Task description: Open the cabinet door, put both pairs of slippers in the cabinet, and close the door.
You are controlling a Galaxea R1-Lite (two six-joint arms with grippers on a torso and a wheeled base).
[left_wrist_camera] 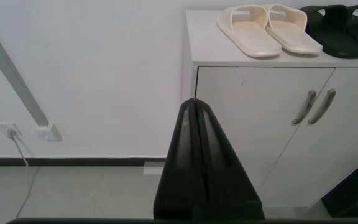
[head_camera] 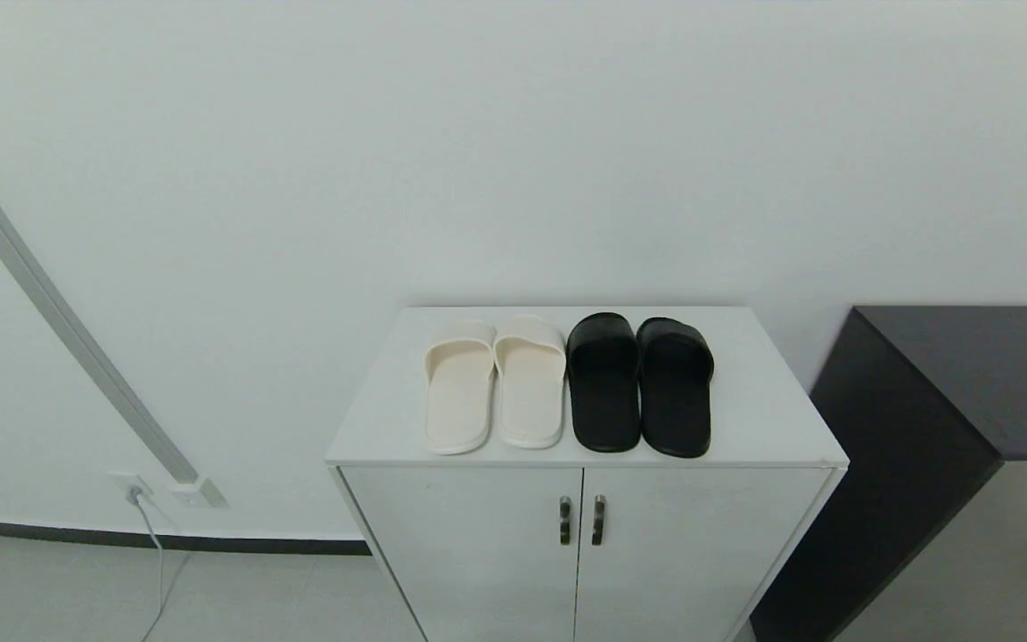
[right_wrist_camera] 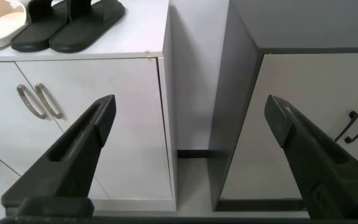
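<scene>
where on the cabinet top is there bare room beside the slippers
Bare strips on the cabinet top: left of the white slippers and right of the black slippers, out to each edge. The middle is crowded: the pairs sit side by side.

A: Bright, even light everywhere, and no hard glare on the wall (head_camera: 513, 134).

B: Shadows stay soft. Straight ahead of the right gripper (right_wrist_camera: 190, 102), past its spread fingers, the gap (right_wrist_camera: 197, 93) between the white cabinet (right_wrist_camera: 104, 112) and the dark cabinet (right_wrist_camera: 303, 25) lies in grey shade.

A: Ahead of the left gripper (left_wrist_camera: 196, 102), the cream slippers (left_wrist_camera: 269, 28) cast only faint shadows. The handles (left_wrist_camera: 316, 106) carry thin highlights.

B: In the head view the wall conduit (head_camera: 59, 312) slants and the cabinet's sides converge, which is wide-angle distortion.
</scene>
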